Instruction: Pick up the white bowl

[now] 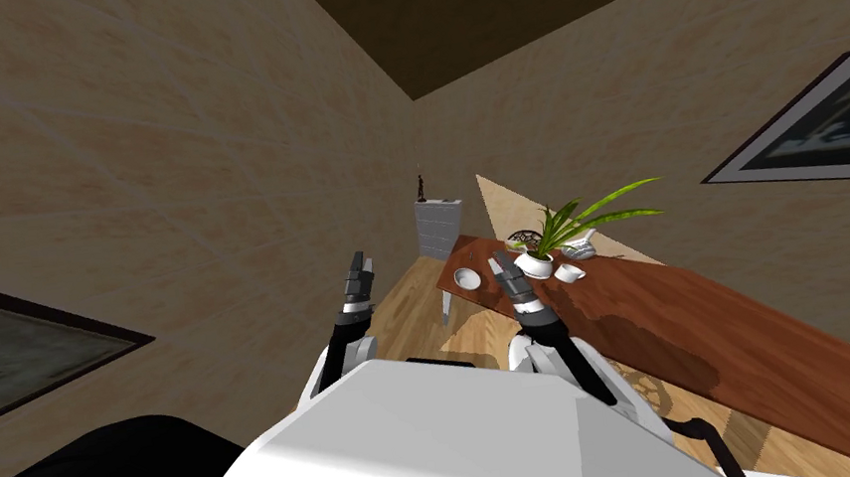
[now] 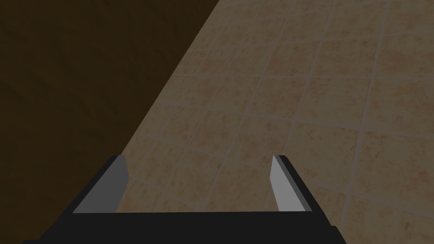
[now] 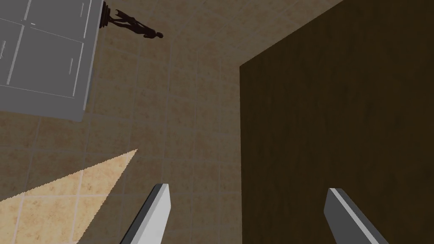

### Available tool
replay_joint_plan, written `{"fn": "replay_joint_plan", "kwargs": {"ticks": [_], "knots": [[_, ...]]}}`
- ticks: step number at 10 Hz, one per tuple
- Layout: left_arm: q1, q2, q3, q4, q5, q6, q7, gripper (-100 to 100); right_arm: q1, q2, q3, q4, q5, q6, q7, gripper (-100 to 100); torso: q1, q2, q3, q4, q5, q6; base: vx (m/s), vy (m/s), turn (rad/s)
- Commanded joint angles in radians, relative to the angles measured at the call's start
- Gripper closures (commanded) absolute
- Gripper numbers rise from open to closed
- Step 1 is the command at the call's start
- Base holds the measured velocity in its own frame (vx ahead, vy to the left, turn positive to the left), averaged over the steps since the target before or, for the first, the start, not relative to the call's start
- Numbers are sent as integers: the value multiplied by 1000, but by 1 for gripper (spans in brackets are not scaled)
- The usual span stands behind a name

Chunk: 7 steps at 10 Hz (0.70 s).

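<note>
A small white bowl (image 1: pixel 467 278) sits near the far end of a long brown wooden table (image 1: pixel 726 346). My right gripper (image 1: pixel 504 269) hovers just to the right of the bowl, raised and open, nothing between its fingers (image 3: pixel 150 216). The wrist view of that gripper (image 3: pixel 246 207) looks past them at a tiled wall. My left gripper (image 1: pixel 358 267) is held up over the floor, left of the table, also open and empty, as the left wrist view (image 2: pixel 199 182) confirms.
A potted green plant (image 1: pixel 553 236) stands on the table right of my right gripper, with a white cup (image 1: pixel 569 274) and a patterned bowl (image 1: pixel 577 251) beside it. A grey cabinet (image 1: pixel 439 227) with a dark figurine (image 1: pixel 421 187) stands at the far wall.
</note>
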State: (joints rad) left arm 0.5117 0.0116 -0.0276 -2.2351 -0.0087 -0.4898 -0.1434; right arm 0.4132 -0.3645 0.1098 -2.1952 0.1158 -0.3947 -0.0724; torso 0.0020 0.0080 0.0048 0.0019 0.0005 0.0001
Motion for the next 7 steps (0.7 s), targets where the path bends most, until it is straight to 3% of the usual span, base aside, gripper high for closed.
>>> {"fn": "replay_joint_plan", "kwargs": {"ticks": [1, 6, 7], "knots": [[0, 0, 0, 0, 0, 0, 0, 0, -7, -50, 24, 27, 11, 9, 19, -100, 0, 0, 0, 0, 0, 0, -110, 52, 31], [0, 0, 0, 0, 0, 0, 0, 0, -23, -161, 65, 80, 28, 28, 52, -100, 0, -4, -2, -1, 0, 0, -64, 46, 23], [0, 0, 0, 0, 0, 0, 0, 0, -32, -200, 88, 109, 36, 40, 71, -100, 1, -4, -2, -1, 0, 0, -73, 75, 47]]}}
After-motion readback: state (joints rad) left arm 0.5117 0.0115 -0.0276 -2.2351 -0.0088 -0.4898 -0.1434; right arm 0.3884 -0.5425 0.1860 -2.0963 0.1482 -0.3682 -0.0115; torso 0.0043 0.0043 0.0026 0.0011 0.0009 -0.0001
